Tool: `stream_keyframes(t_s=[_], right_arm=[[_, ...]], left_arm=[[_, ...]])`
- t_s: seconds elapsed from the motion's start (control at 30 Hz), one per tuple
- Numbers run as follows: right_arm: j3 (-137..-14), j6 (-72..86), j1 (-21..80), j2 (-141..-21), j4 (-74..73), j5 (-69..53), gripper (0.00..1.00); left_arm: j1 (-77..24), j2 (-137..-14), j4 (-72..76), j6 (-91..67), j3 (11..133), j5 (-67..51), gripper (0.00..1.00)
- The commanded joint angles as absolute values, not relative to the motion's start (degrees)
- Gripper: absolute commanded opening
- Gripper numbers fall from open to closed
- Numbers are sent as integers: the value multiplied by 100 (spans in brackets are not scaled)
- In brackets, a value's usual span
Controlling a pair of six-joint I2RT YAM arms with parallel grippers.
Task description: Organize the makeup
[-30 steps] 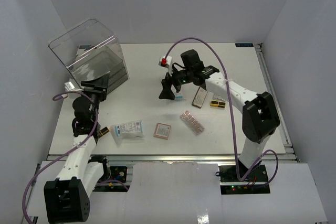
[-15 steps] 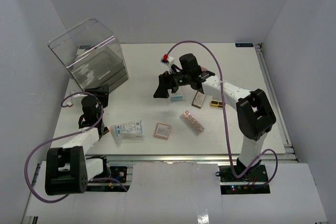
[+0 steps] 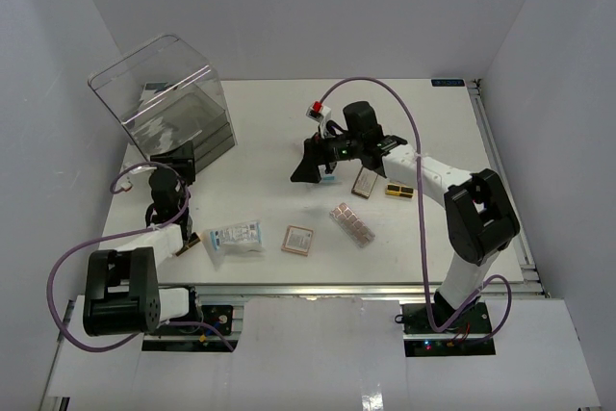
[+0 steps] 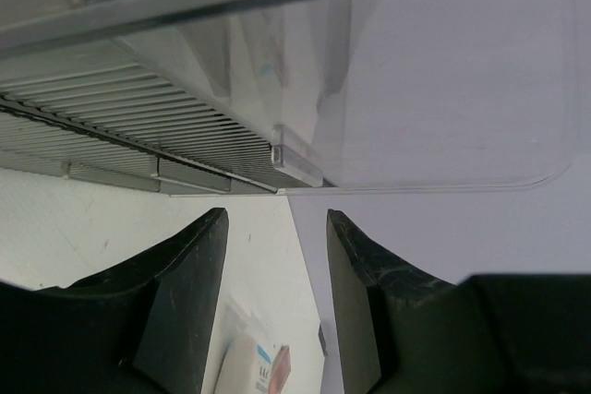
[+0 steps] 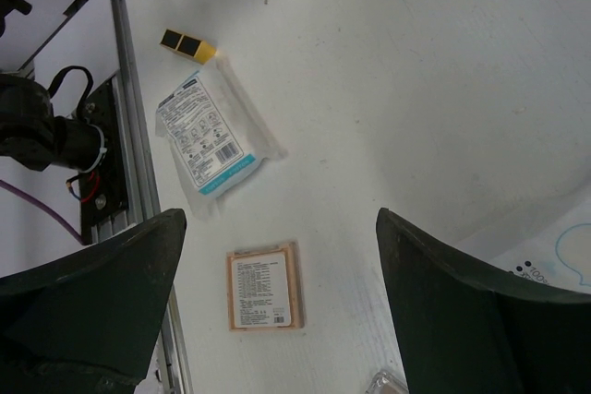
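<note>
The makeup lies on the white table (image 3: 269,141). There is a clear sachet with white-blue print (image 3: 234,236), a pink square palette (image 3: 297,239), a pink multi-pan strip (image 3: 352,223), a brown palette (image 3: 365,181) and a black-gold palette (image 3: 399,190). A small black-gold piece (image 3: 190,241) lies left of the sachet. My right gripper (image 3: 306,166) hangs open and empty above the table; its wrist view (image 5: 277,228) shows the sachet (image 5: 205,136) and the pink palette (image 5: 265,286) below. My left gripper (image 3: 179,159) is open and empty (image 4: 274,228), close to the clear box (image 4: 388,89).
The big clear plastic box (image 3: 168,103) stands at the back left on a ribbed base (image 4: 120,126). A second sachet (image 3: 327,176) lies partly under the right gripper. The table's metal rail (image 5: 138,136) runs along the near edge.
The left arm has folded back low, and its gripper stays by the box front. The right gripper swung left, then back right. The makeup has not moved.
</note>
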State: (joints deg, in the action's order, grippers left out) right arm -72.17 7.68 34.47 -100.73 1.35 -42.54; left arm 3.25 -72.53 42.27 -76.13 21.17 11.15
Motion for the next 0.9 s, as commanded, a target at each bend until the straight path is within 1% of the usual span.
stream_keyframes(t_s=[0.0, 0.1, 0.23, 0.37, 0.47, 0.73, 0.87], right_arm=[[-7172, 530, 3386, -9938, 442, -5091, 90], [-7050, 488, 3307, -9917, 638, -5770, 90], [-6721, 483, 3226, -9733, 1060, -6088, 90], [-6496, 483, 3170, -9560, 1356, -6170, 90], [-6439, 498, 3144, -9545, 1412, -6216, 90], [-6283, 651, 3058, -9510, 1663, -6337, 90], [-6220, 723, 3001, -9501, 1767, -6398, 90]], left_arm=[[332, -7132, 4417, -7555, 2276, 1388, 57], [352, -7314, 4573, -7559, 2343, 1379, 55], [386, -7607, 4709, -7559, 2451, 1432, 53], [422, -7799, 4939, -7591, 2499, 1459, 43], [431, -7944, 5028, -7630, 2552, 1452, 39], [466, -8165, 5143, -7700, 2620, 1502, 38], [499, -8242, 5201, -7770, 2623, 1470, 27]])
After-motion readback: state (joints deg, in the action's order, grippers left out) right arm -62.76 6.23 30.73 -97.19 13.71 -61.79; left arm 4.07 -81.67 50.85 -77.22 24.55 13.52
